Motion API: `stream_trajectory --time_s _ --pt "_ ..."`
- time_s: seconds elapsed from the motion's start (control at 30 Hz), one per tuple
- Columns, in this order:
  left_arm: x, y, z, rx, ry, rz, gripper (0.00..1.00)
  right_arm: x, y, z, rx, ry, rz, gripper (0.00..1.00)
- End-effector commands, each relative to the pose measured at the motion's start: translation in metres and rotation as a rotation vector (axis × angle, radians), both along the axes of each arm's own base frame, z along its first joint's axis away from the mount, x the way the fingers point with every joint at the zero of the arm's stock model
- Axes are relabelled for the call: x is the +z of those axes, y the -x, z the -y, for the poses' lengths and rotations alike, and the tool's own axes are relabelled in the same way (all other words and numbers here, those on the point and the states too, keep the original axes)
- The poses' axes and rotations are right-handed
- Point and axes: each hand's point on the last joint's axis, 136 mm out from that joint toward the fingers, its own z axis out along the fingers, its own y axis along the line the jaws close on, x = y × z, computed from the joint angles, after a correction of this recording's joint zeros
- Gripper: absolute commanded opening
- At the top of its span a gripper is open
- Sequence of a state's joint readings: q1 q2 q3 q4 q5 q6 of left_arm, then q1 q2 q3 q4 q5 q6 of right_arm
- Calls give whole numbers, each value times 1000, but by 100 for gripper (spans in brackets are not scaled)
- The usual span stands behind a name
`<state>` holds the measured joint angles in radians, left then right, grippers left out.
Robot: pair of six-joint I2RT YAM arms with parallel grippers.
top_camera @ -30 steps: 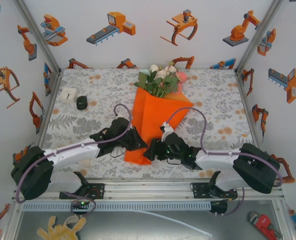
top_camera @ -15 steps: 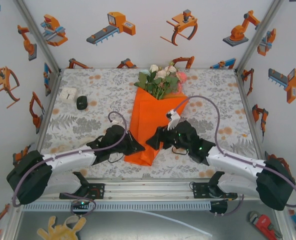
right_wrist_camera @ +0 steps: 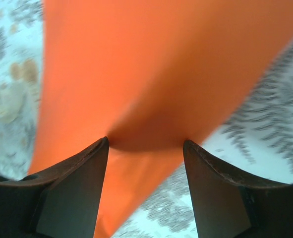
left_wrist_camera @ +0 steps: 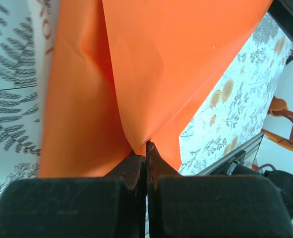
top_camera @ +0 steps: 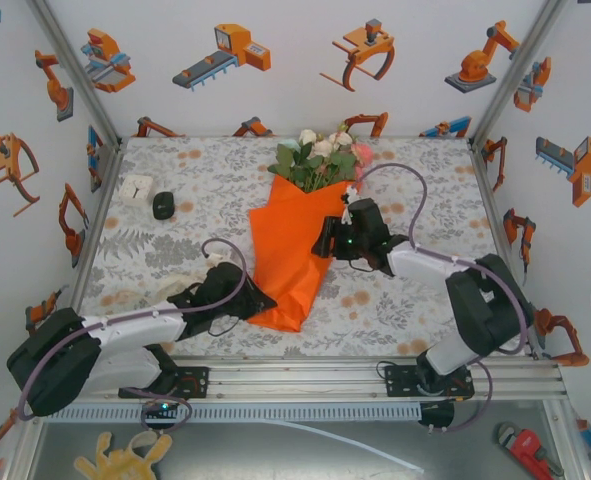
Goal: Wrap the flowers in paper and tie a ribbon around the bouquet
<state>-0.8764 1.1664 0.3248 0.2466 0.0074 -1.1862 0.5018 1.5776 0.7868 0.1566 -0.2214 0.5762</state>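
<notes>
While the left gripper, fingers pressed together, pinches the six o'clock tip of the thin bright orange paper cone and the right gripper straddles its three o'clock edge with fingers spread, a slipping pinch could unroll it from the pink-and-white flowers at twelve o'clock.

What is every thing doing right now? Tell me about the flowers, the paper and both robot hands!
flowers: lying down, blooms poking out of the paper's far end.
paper: folded into a cone around the flowers, lying on the table.
left gripper: shut, pinching the paper near its near end.
right gripper: open, fingers apart at the paper's right side.
</notes>
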Motion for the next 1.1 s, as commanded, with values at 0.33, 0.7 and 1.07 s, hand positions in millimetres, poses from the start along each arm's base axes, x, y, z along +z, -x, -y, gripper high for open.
stream_trajectory --time_s 0.33,0.7,1.07 --pt "5 0 5 -62 -44 36 6 61 -23 -8 3 -262 163 52" --pt "51 0 60 -323 17 212 10 83 13 2 -22 -231 214 53" --pt "0 -2 27 -186 -154 94 10 52 6 -10 -9 -249 133 53"
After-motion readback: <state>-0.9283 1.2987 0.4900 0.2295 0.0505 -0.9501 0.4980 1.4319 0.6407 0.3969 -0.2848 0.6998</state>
